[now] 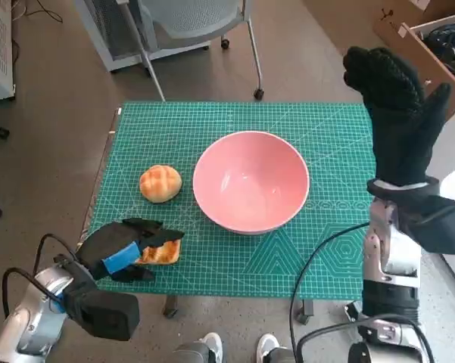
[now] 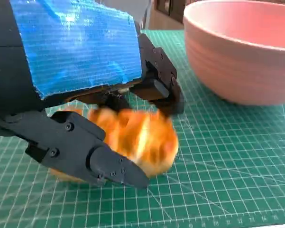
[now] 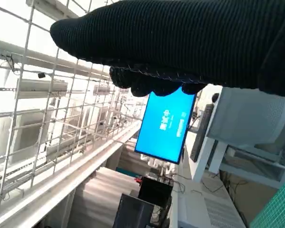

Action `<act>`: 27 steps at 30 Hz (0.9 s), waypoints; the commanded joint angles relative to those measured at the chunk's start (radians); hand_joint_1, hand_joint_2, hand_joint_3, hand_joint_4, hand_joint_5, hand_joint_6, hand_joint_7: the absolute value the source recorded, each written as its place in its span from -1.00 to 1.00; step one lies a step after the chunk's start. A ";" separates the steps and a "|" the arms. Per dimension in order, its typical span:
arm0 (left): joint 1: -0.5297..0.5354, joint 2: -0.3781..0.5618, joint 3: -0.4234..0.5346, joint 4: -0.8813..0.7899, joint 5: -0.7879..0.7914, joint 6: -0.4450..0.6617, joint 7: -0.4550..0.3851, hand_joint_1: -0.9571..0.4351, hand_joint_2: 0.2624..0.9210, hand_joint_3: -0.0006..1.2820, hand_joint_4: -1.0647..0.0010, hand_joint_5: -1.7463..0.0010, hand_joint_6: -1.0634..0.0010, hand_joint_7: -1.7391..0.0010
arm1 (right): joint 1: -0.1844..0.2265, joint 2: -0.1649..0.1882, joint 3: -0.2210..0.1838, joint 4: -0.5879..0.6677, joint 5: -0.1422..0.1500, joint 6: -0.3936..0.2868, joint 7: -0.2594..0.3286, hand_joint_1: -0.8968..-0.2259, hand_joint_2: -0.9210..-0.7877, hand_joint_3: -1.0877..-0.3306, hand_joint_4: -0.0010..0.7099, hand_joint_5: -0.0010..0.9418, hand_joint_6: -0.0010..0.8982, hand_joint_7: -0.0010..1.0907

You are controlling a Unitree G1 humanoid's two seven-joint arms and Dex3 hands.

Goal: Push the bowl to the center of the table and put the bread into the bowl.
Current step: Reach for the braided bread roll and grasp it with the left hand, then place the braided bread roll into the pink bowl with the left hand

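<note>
Green cutting mat (image 1: 235,261) with a white grid covers the small table, and at its middle we see the pink bowl (image 1: 251,181) standing upright. At nine o'clock from the bowl, apart from it, lies a round bun (image 1: 160,184). At seven o'clock, near the mat's front edge, our left hand (image 1: 129,248) has its black fingers (image 2: 92,152) closed around a toasted piece of bread (image 1: 161,252); in the left wrist view the bread (image 2: 142,140) is blurred between those fingers, and the bowl's wall (image 2: 237,61) rises just beyond it. Whether the bread is lifted clear of the mat we cannot tell. Our right hand (image 1: 397,113) is raised at three o'clock, over the mat's right edge, fingers together and slightly curled, thumb apart, holding nothing. Brown floor surrounds the table; a grey chair (image 1: 193,23) stands at twelve o'clock, a cardboard box (image 1: 428,45) at two o'clock. The right wrist view shows wire mesh (image 3: 47,109) and a blue screen (image 3: 165,128).
</note>
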 commanded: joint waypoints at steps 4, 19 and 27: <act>-0.010 0.070 0.081 -0.096 -0.124 -0.038 -0.065 0.38 0.99 -0.96 -0.29 -0.38 -0.39 -0.15 | 0.031 0.004 0.005 -0.004 0.012 0.007 0.006 -0.19 -1.00 -0.01 -0.29 -0.99 -0.76 -0.19; -0.174 0.078 0.199 -0.137 -0.331 -0.095 -0.080 0.38 0.91 -1.00 -0.51 -0.13 -0.48 -0.21 | 0.047 0.015 0.009 -0.014 0.018 0.000 0.005 -0.20 -1.00 0.00 -0.28 -0.99 -0.75 -0.18; -0.310 0.054 0.195 -0.138 -0.345 -0.095 -0.062 0.38 0.80 -1.00 -0.70 -0.01 -0.60 -0.11 | 0.054 0.016 0.009 -0.014 0.023 -0.003 0.003 -0.21 -1.00 0.00 -0.28 -0.99 -0.76 -0.17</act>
